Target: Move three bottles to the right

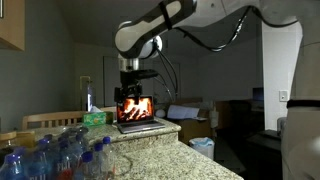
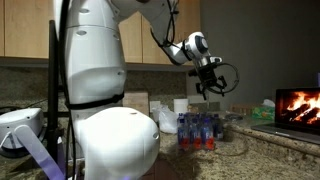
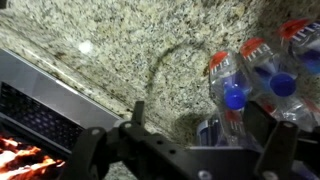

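- Gripper (image 2: 209, 89) hangs in the air w/ jaws spread wide. Nothing is held and nothing touched.
- Wrist view: the dark jaws sit along the bottom edge, far apart, w/ counter, bottles and laptop showing past them.
- Water bottles (image 2: 197, 131) stand upright in a tight cluster on the counter, below the gripper and well clear of it. They're clear bluish plastic w/ red label bands.
- Wrist view: bottles (image 3: 250, 75) lie off to one side of the gripper, some partly under one jaw. Their caps look blue there.
- All the bottles look alike, so can't tell which three of the pack are the task's.
- More of the same bottles fill the near corner in an exterior view (image 1: 55, 150), lower than the gripper and nearer the camera.
- Granite counter (image 3: 120, 50), speckled tan and grey, lies directly beneath the gripper.
- Laptop (image 2: 298, 108) is open on the counter, on the opp. side of the gripper from the bottles, w/ a fire picture on its screen.
- Its keyboard edge shows at the side of the wrist view (image 3: 30, 110).
- Green box (image 2: 263, 112) sits on the counter next to the laptop, btw it and the bottles, lower than the gripper.
- White robot arm (image 2: 100, 70) fills the foreground in an exterior view and reaches over to the gripper.
- Wooden cabinets (image 2: 30, 30) line the wall behind the arm, above gripper height.
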### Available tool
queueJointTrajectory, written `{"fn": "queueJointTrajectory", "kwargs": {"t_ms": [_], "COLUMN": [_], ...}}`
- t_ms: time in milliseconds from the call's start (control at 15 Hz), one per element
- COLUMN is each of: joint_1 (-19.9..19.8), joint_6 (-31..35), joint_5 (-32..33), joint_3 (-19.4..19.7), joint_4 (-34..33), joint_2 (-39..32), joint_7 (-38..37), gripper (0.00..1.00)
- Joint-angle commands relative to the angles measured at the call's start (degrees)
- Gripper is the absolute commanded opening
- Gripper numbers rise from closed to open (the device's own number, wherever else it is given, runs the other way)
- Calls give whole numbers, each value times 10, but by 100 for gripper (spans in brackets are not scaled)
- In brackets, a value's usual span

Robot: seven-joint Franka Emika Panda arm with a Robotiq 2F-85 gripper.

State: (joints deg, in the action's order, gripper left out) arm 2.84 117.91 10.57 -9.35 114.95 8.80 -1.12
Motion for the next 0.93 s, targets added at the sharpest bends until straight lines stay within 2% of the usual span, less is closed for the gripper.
{"fn": "queueJointTrajectory", "kwargs": {"t_ms": [0, 200, 467, 867], "joint_1": [24, 33, 30, 23], "joint_6": [-23, -30, -27, -100], "joint_5": [-1, -9, -48, -90], "joint_3": [6, 4, -5, -16], "joint_4": [-108, -162, -173, -196], "joint_2": [-110, -173, -213, -254], "joint_7": [94, 173, 289, 449], "gripper": [100, 100, 100, 100]}}
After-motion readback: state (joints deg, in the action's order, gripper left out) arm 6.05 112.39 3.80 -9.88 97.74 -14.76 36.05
